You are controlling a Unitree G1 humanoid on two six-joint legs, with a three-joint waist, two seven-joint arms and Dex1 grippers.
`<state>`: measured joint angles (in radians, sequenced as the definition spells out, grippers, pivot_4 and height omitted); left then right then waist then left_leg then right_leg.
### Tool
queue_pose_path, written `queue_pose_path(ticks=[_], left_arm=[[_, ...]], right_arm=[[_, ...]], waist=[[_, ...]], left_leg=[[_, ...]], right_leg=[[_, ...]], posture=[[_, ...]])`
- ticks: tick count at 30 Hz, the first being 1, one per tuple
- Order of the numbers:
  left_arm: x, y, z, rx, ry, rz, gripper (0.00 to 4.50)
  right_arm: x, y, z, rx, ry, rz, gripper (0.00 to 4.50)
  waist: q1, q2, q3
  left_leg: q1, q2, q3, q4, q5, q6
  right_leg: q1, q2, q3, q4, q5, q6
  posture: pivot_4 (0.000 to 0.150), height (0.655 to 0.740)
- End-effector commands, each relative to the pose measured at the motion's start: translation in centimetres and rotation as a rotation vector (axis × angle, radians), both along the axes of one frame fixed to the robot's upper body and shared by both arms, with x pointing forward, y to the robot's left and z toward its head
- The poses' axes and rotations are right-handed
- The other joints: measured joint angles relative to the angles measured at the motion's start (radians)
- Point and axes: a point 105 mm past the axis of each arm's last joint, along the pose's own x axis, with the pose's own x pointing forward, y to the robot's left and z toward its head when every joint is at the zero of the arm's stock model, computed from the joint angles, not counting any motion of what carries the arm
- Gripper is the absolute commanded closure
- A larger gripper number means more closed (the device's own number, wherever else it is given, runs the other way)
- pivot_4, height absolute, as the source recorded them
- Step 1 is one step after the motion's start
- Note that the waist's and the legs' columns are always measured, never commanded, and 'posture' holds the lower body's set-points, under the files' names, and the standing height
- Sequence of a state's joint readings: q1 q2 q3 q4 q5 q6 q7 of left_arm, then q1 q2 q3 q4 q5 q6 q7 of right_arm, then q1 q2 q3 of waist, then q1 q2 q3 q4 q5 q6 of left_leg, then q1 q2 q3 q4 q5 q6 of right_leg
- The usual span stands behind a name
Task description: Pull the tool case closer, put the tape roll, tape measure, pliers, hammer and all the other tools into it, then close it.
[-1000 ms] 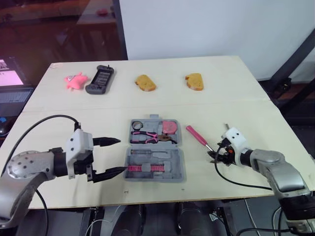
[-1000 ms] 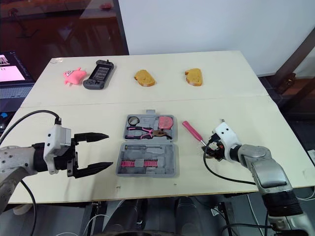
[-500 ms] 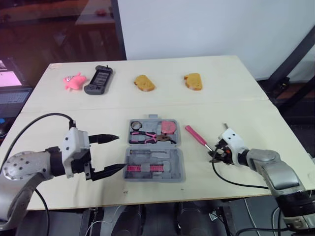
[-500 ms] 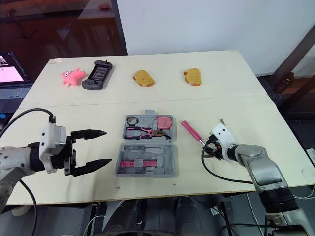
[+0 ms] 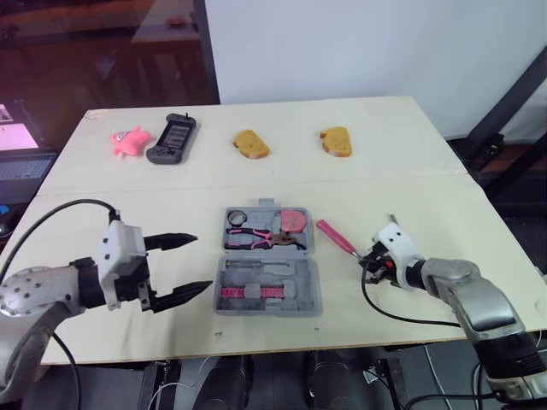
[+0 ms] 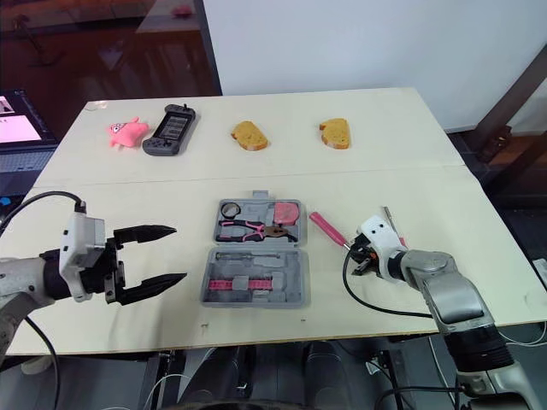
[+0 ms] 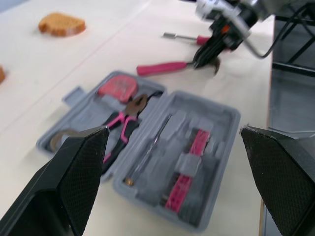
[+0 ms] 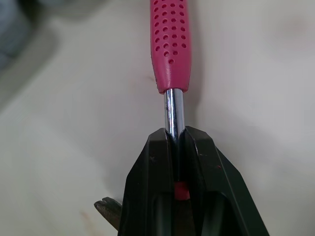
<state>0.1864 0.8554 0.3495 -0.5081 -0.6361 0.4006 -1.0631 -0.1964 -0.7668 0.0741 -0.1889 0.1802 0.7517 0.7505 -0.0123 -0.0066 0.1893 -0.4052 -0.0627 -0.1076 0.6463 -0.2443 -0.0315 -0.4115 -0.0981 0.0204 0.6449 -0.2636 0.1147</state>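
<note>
The grey tool case (image 5: 308, 284) lies open at the middle of the table. Its far half holds a tape roll (image 5: 238, 219), pliers (image 5: 256, 237) and a pink tape measure (image 5: 297, 219). A pink piece (image 5: 256, 293) sits in the near half. Right of the case lies the hammer (image 5: 336, 237) with its pink handle (image 8: 170, 44). My right gripper (image 5: 369, 260) is shut on its metal shaft, just below the handle. My left gripper (image 5: 184, 265) hovers open left of the case, apart from it.
A small red-handled tool (image 7: 189, 37) lies just beyond the right gripper. Along the far side of the table (image 5: 102, 196) sit a pink toy (image 5: 128, 141), a dark game controller (image 5: 171, 138) and two bread pieces (image 5: 251, 143), (image 5: 337, 140).
My left gripper has drawn back to the left, away from the case's near corner. The right gripper has shifted slightly left with the hammer.
</note>
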Motion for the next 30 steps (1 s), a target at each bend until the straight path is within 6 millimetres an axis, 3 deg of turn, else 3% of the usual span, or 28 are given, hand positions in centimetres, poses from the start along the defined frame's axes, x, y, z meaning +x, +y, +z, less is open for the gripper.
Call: queue_pose_path(ticks=[1, 6, 10, 12, 16, 22, 25, 30], left_arm=[[0.3, 1.5, 0.0, 0.048, -0.052, 0.043, 0.00], [1.2, 2.2, -0.4, 0.050, -0.085, 0.095, 0.00], [1.9, 2.3, 0.0, 0.020, -0.175, 0.128, 0.00], [2.3, 2.7, -0.1, 0.058, -0.264, 0.143, 0.00], [1.1, 3.0, -0.6, 0.047, -0.265, 0.135, 0.00], [-1.8, 2.8, -1.5, -0.009, -0.123, 0.089, 0.00], [-2.4, 3.0, -1.7, -0.017, -0.078, 0.107, 0.00], [-4.1, 3.0, -1.8, -0.035, -0.012, 0.098, 0.00]], right_arm=[[0.3, 1.6, 5.3, -0.024, -0.125, 0.133, 4.45], [-0.3, 3.8, 9.8, -0.074, -0.136, 0.305, 4.45], [-1.9, 6.8, 11.6, -0.144, -0.027, 0.490, 4.45], [-1.7, 7.4, 11.4, -0.266, -0.033, 0.534, 4.45], [-2.4, 9.7, 10.5, -0.356, 0.027, 0.659, 4.45], [-2.1, 11.8, 9.2, -0.446, 0.064, 0.750, 4.45], [-1.4, 14.5, 8.1, -0.473, 0.051, 0.797, 4.45], [-0.6, 16.9, 6.9, -0.474, 0.069, 0.784, 4.45]], waist=[[0.000, 0.000, 0.000], [0.001, 0.000, 0.000], [0.000, 0.000, 0.000], [0.001, -0.001, 0.000], [0.000, -0.001, 0.000], [-0.002, -0.001, 0.000], [-0.003, -0.001, 0.000], [-0.002, -0.002, -0.001]], left_leg=[[0.000, 0.000, 0.000, 0.000, 0.000, 0.000], [-0.001, 0.001, 0.000, 0.000, 0.000, 0.000], [-0.002, 0.001, -0.001, 0.000, 0.000, 0.000], [-0.002, 0.002, -0.001, -0.001, 0.000, 0.000], [-0.004, 0.002, 0.000, -0.001, 0.000, -0.001], [-0.005, 0.002, 0.001, -0.002, -0.001, 0.000], [-0.005, 0.005, 0.001, -0.001, -0.001, 0.000], [-0.005, 0.004, 0.001, -0.003, -0.001, -0.001]], right_leg=[[0.000, 0.000, 0.000, 0.000, 0.000, 0.000], [0.000, 0.000, -0.002, -0.001, 0.000, -0.001], [-0.002, 0.000, -0.002, -0.002, 0.000, -0.001], [-0.002, 0.000, -0.003, -0.003, 0.001, -0.001], [-0.004, -0.001, -0.002, -0.004, 0.002, -0.002], [-0.005, -0.001, -0.001, -0.006, 0.002, -0.003], [-0.006, 0.001, -0.002, -0.006, 0.004, -0.005], [-0.009, 0.001, -0.002, -0.006, 0.005, -0.004]], posture=[[0.150, 0.7400], [0.150, 0.7400], [0.150, 0.7400], [0.150, 0.7400], [0.150, 0.7400], [0.150, 0.7400], [0.150, 0.7400], [0.150, 0.7400]])
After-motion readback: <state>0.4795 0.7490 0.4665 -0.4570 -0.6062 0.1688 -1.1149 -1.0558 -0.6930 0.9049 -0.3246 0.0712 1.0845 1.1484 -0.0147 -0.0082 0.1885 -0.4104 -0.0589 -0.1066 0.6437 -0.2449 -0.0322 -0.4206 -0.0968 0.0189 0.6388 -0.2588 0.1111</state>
